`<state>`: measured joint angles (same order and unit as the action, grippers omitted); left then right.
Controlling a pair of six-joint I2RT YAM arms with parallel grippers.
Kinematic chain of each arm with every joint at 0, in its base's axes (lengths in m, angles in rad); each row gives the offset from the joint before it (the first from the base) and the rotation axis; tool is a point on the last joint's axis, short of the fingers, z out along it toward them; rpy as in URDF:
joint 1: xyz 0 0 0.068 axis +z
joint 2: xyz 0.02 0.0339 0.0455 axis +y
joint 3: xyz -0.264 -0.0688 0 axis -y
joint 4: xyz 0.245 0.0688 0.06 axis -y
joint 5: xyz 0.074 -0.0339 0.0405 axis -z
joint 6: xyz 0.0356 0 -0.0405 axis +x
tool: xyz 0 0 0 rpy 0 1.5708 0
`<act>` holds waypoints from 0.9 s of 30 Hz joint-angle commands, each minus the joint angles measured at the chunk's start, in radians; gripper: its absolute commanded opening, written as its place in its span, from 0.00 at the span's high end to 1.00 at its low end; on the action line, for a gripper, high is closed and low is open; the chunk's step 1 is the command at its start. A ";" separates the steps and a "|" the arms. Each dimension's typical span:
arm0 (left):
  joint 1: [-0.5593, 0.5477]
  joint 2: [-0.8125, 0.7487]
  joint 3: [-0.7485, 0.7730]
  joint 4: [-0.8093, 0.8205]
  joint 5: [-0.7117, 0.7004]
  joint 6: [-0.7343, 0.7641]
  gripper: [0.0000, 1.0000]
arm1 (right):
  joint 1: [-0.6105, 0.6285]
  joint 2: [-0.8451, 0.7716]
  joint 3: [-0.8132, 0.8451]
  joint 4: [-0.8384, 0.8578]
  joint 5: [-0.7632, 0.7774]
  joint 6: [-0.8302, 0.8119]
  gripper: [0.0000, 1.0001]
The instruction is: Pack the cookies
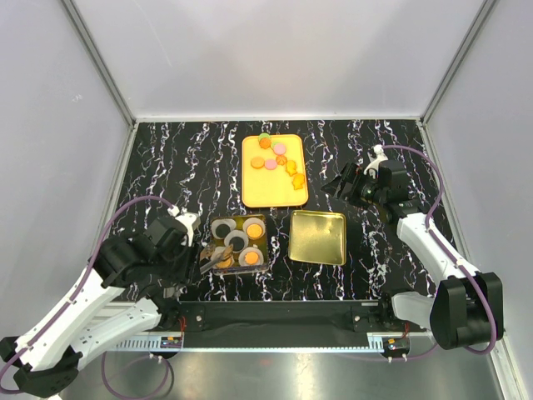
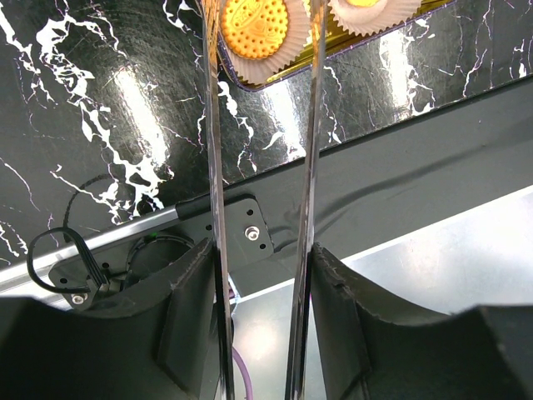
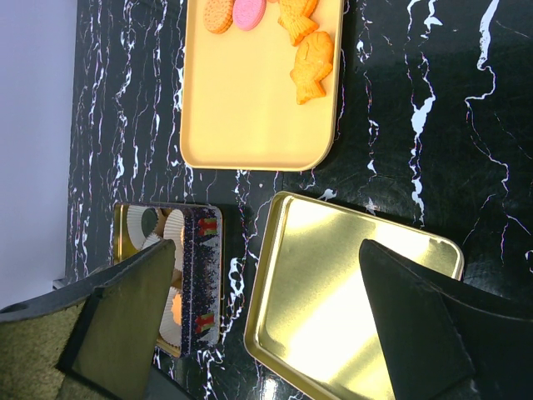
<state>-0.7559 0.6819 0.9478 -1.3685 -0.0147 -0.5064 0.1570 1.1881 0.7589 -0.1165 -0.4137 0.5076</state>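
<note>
Orange cookies (image 3: 219, 14) on the tray (image 3: 250, 108) appear beyond the wide-open right fingers (image 3: 412, 333), whereas the left wrist view shows the parted left fingers (image 2: 310, 183) straddling a cookie (image 2: 254, 27) in the tin (image 3: 202, 275).

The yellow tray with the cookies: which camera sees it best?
The top external view: the whole yellow tray shows, with all its cookies. The right wrist view cuts off its far end, showing only a few cookies. The left wrist view misses it.
</note>
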 commanded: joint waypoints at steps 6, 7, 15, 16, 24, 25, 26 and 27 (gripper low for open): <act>-0.005 -0.007 0.063 -0.052 -0.005 -0.001 0.52 | 0.009 -0.013 0.036 0.023 -0.016 -0.018 0.00; -0.005 -0.005 0.074 -0.047 -0.001 -0.004 0.53 | 0.009 -0.012 0.036 0.023 -0.013 -0.020 0.00; -0.005 0.042 0.239 0.009 -0.088 -0.049 0.55 | 0.009 -0.007 0.039 0.023 -0.016 -0.017 0.00; -0.005 0.085 0.259 0.038 -0.114 -0.053 0.56 | 0.007 -0.005 0.037 0.026 -0.017 -0.018 0.00; 0.184 0.422 0.388 0.304 -0.331 0.097 0.52 | 0.009 -0.024 0.051 0.003 -0.019 -0.024 0.00; 0.225 0.453 0.387 0.392 -0.315 0.112 0.51 | 0.009 -0.024 0.051 0.003 -0.023 -0.020 0.00; 0.307 0.493 0.387 0.434 -0.285 0.127 0.48 | 0.009 -0.025 0.051 0.005 -0.027 -0.018 0.00; 0.341 0.565 0.391 0.501 -0.266 0.128 0.46 | 0.009 -0.028 0.051 0.005 -0.031 -0.017 0.00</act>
<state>-0.5278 1.1427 1.3182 -1.1103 -0.2619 -0.4484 0.1570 1.1862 0.7666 -0.1211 -0.4141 0.5041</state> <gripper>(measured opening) 0.526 0.994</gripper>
